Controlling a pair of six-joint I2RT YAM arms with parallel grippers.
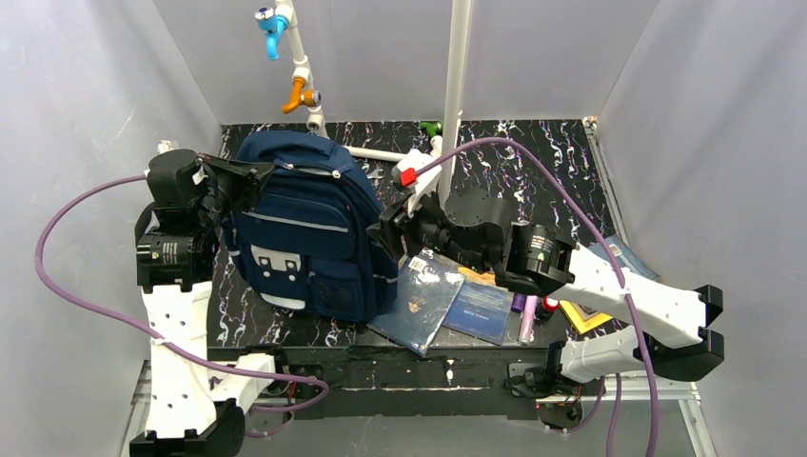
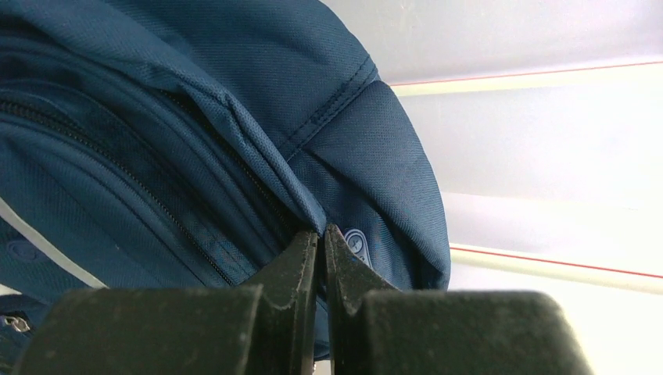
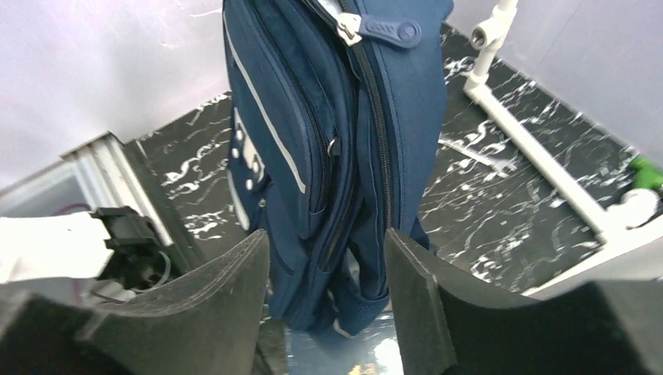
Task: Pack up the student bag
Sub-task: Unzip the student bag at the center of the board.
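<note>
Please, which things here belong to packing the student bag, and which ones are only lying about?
Belong to the job: student bag, pinched by the left pincer; open right pincer; probably the two blue books and purple pen.
Only lying about: white pipe frame, its blue fitting and orange fitting.

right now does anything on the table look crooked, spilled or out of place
Nothing spilled or damaged. The backpack stands upright, its top pinched by the left gripper. Beside it two blue books lie crooked and overlapping near the table's front edge.
</note>
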